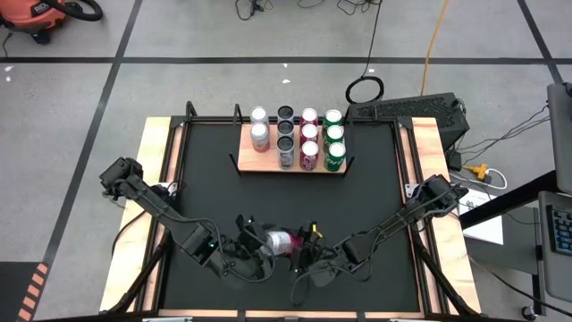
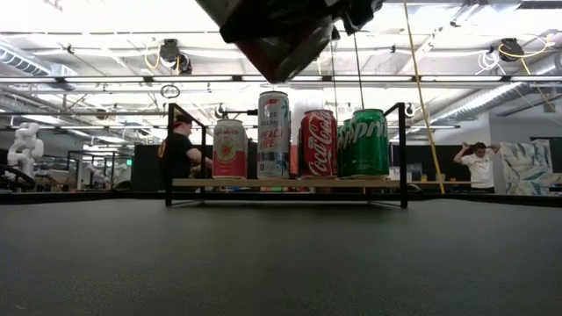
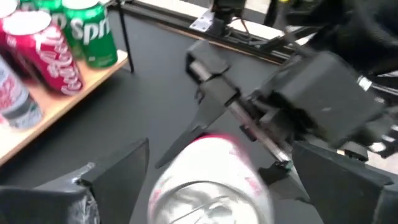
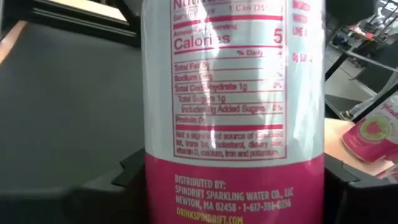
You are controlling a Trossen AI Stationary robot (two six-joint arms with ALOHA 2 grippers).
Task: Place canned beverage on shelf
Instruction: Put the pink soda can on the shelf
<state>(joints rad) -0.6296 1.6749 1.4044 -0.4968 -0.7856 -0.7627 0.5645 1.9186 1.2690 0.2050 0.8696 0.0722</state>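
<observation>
**Operator:** High view first. I have a white-and-pink aluminium drink can [image 1: 279, 240] lying on its side in the air, on the near side of the flat light-brown wooden shelf with black end brackets [image 1: 290, 165] and well apart from it. Both arms meet at the can. The right gripper [image 1: 302, 246] has its fingers pressed onto the can's body; in the right wrist view the nutrition label fills the picture between the two dark fingers [image 4: 357, 186]. I judge that grip secure.

**Observer:** And the left one?

**Operator:** The left gripper [image 1: 255, 240] sits at the can's other end with its fingers [image 3: 115, 174] spread on either side of the can, apart from its wall as far as I can tell. So I read this as a handover, with the can now carried by the right arm alone.

**Observer:** What is on the shelf already?

**Operator:** Eleven cans stand there in four columns. The white cans [image 1: 259, 136] in the column at the shelf's left end number only two; the others, down to the green cans [image 1: 334, 156] at the right end, hold three. The open spot is at the shelf's near edge in that left-end column.

**Observer:** So what is left?

**Operator:** The placing itself, as I judge it: clear the left arm, turn the can upright, carry it toward the shelf and set it in that gap without knocking its neighbours.
</observation>
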